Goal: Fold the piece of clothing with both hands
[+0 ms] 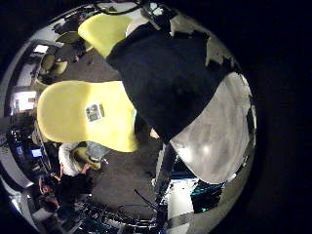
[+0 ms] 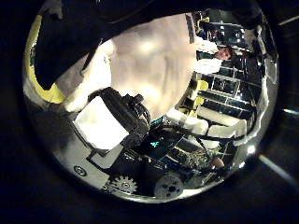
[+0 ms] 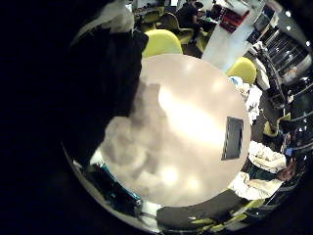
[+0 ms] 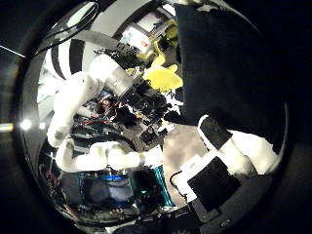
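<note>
Hanging close before the palms is one dark garment (image 1: 166, 78). It fills a big part of both views of the left palm and both views of the right palm, so it is near to both hands. In the left little finger side view it lies over the rim of one round pale table (image 1: 222, 141). Behind it stand two yellow chairs (image 1: 83, 112), and the farther one is cut off by the cloth.

Of the left hand (image 2: 112, 121) I see only some white and black parts beside the cloth. I cannot tell if its fingers are curled on the cloth or only near it.

From the right little finger side view the garment covers one side of the table. One flat dark rectangle (image 3: 233, 137) lies on the bare part, well apart from the cloth. A pale grey patch beside the cloth is too blurred to name.

The right hand (image 4: 234, 151) shows one white finger (image 4: 255, 148) lying against the lower edge of the garment. The other fingers are hidden, so I cannot tell whether this hand holds the cloth. One white arm (image 4: 78, 97) is in view beyond the cloth, and the dark parts at its end are hard to make out.
</note>
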